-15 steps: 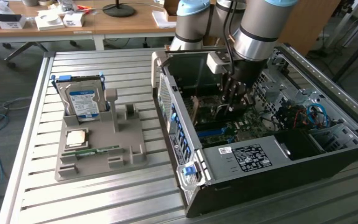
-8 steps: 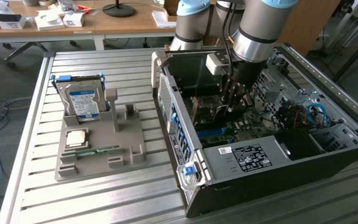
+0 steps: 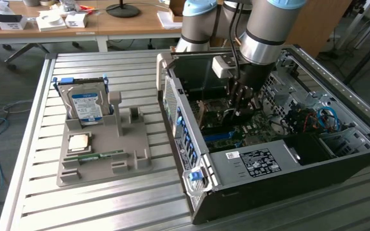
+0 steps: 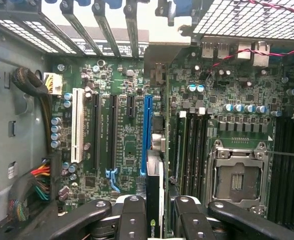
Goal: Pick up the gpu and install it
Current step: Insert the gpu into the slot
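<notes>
The gripper (image 4: 155, 220) is clamping the gpu (image 4: 154, 182) edge-on, holding it above the motherboard's blue slot (image 4: 147, 130), seemingly to align its connector.

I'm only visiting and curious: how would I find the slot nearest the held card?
Inside the open computer case, look at the green motherboard. Among its long parallel slots, it is the blue slot; its neighbours are black or white.
</notes>
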Motion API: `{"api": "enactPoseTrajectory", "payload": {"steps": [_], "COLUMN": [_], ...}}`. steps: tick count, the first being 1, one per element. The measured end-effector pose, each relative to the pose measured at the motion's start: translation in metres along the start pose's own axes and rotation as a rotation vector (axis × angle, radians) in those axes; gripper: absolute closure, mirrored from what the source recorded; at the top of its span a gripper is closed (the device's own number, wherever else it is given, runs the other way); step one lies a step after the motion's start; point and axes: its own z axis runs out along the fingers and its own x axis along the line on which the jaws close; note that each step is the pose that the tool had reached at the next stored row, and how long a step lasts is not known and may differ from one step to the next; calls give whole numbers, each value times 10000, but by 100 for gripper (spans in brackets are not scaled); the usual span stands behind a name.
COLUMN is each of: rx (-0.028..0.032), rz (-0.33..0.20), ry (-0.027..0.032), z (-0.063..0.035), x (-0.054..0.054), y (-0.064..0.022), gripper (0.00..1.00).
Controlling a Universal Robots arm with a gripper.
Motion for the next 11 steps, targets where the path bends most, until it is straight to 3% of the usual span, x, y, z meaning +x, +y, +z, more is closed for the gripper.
{"api": "enactPoseTrajectory", "payload": {"steps": [11], "rx": [0], "rz": [114], "ry": [31], "z": [4], "x": [35], "y": [2], "gripper": [74]}}
